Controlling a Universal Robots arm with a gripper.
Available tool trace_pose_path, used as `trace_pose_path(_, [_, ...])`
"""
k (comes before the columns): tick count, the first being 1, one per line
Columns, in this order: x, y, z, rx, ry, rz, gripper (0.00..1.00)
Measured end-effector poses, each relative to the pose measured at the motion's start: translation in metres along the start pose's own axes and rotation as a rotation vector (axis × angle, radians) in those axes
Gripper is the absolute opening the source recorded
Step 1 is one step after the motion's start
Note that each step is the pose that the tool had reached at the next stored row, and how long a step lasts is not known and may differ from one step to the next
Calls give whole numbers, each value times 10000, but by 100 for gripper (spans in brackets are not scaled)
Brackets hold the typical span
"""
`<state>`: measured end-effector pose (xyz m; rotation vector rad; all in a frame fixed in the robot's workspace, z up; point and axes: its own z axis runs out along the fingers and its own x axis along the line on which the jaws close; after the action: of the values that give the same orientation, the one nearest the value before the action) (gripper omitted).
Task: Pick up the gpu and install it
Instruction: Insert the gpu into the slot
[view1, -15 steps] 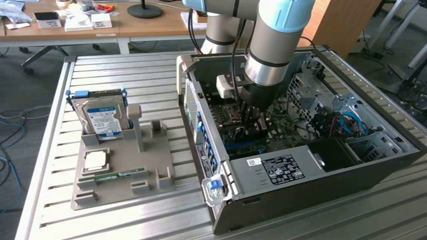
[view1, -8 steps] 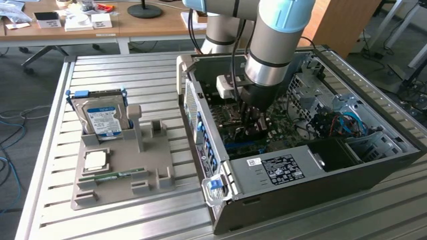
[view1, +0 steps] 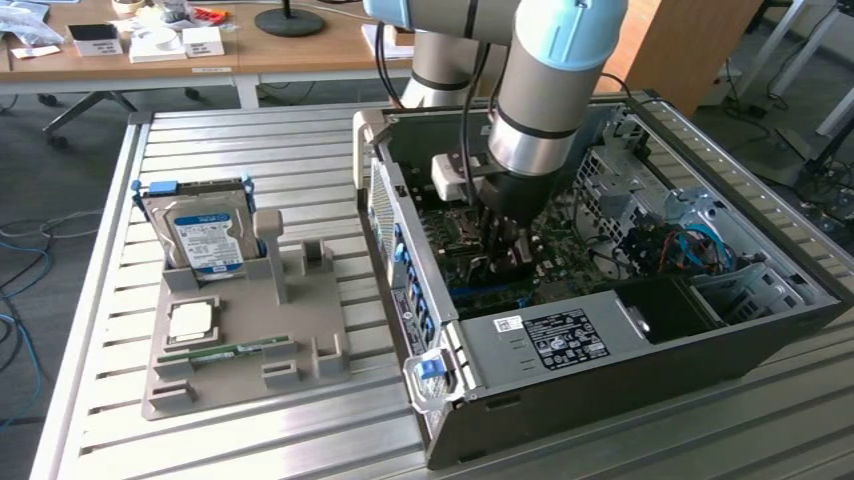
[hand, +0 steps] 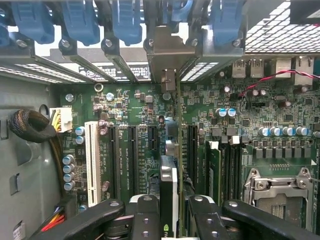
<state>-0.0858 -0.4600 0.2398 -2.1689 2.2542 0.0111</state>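
Thin dark gpu (hand: 169, 197) with pale metal bracket (hand: 165, 52) at the far end, seen edge-on in the wrist view. Standing upright on its long edge, clamped between the tool (hand: 169, 212) fingers, running straight ahead from the tool. Lowered inside the open case, just above the motherboard slots.

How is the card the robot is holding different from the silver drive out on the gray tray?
The gpu stands on edge between the gripper fingers, down inside the computer case over the motherboard; the hard drive leans upright in a slot of the gray tray, outside the case. The gpu is gripped; the hard drive is untouched. The gpu looks thin and dark; the hard drive is silver with a blue-white label. Both are flat rectangular parts.
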Motion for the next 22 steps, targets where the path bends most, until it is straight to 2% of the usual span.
trace_pose_path(5, [1, 16, 43, 2, -7, 8, 27])
trace_pose_path(22, [1, 21, 47, 2, -11, 17, 28])
